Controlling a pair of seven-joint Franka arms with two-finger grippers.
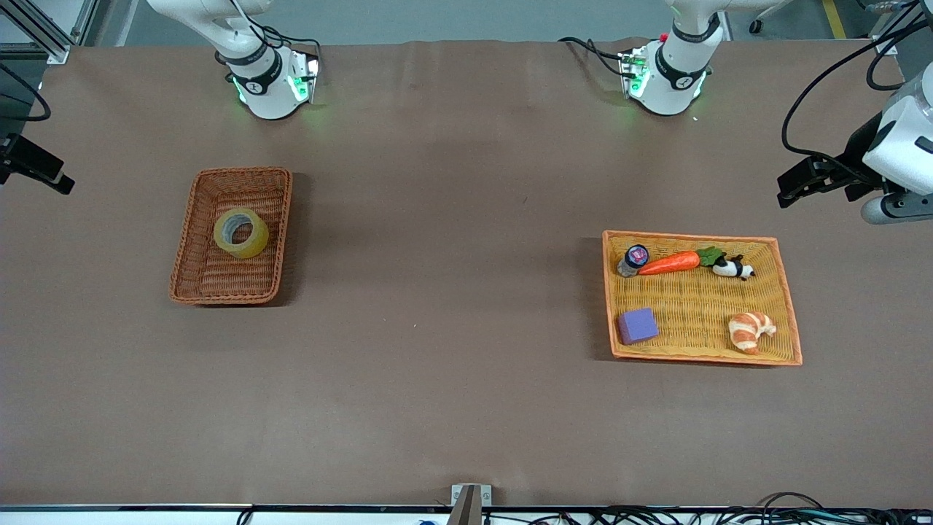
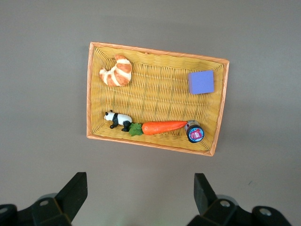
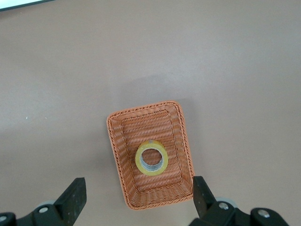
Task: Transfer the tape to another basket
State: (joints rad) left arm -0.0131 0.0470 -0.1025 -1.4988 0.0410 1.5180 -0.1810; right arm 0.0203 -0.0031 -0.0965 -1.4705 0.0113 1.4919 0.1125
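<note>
The tape (image 1: 241, 232), a yellowish ring with a grey core, lies flat in the deep reddish-brown wicker basket (image 1: 191, 273) toward the right arm's end of the table. It rests about in the middle of the basket. My right gripper (image 3: 138, 186) hangs high over that basket (image 3: 181, 127) and the tape (image 3: 152, 159), open, with nothing between its fingers. My left gripper (image 2: 140, 181) is also open and empty, high over bare table beside the yellow-orange tray (image 2: 155, 96). The front view shows both hands only at its side edges.
The flat yellow-orange tray (image 1: 692, 299) toward the left arm's end holds a carrot (image 1: 669, 263), a small jar (image 1: 634, 257), a panda figure (image 1: 733, 269), a purple block (image 1: 638, 325) and a croissant (image 1: 751, 332). Brown tabletop lies between the two baskets.
</note>
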